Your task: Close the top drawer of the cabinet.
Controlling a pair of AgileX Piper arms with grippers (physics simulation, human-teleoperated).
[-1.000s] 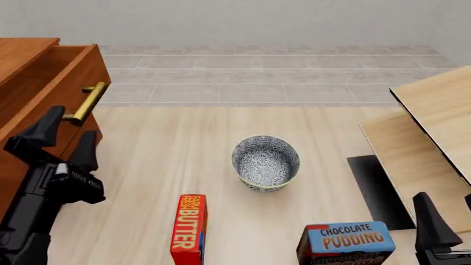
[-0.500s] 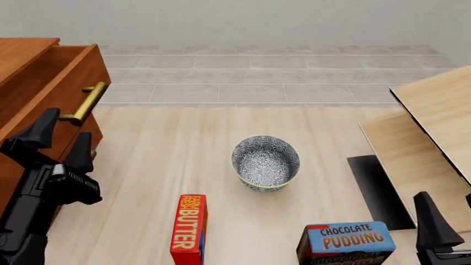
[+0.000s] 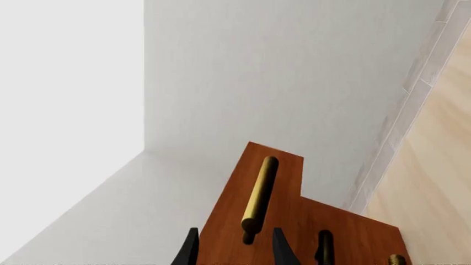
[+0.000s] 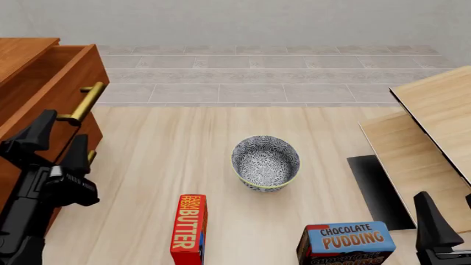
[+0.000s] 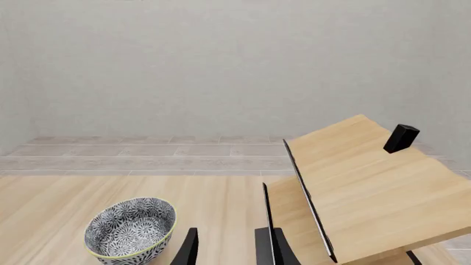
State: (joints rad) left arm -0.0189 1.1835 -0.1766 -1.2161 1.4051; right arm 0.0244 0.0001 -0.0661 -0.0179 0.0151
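Observation:
The reddish-brown cabinet (image 4: 22,52) stands at the table's left edge. Its top drawer (image 4: 55,91) is pulled out, and the brass bar handle (image 4: 83,102) faces the table. My left gripper (image 4: 60,141) is open just in front of the drawer front, below the near end of the handle. In the left wrist view the handle (image 3: 259,193) runs ahead between the two open fingertips (image 3: 279,249), and the drawer front (image 3: 285,182) fills the gap behind it. My right gripper (image 5: 228,249) is open and empty at the near right, with only one finger (image 4: 431,226) in the front view.
A patterned bowl (image 4: 266,163) sits mid-table. A red butter box (image 4: 189,229) and a blue chocolate pudding box (image 4: 346,243) stand near the front edge. Pale wood panels (image 4: 434,110) and a black slab (image 4: 375,190) occupy the right side. Two lower drawer handles (image 3: 324,247) show.
My left gripper has shifted a little left and nearer, still open at the cabinet front below the handle. The drawer has moved in a little; the right arm has not moved.

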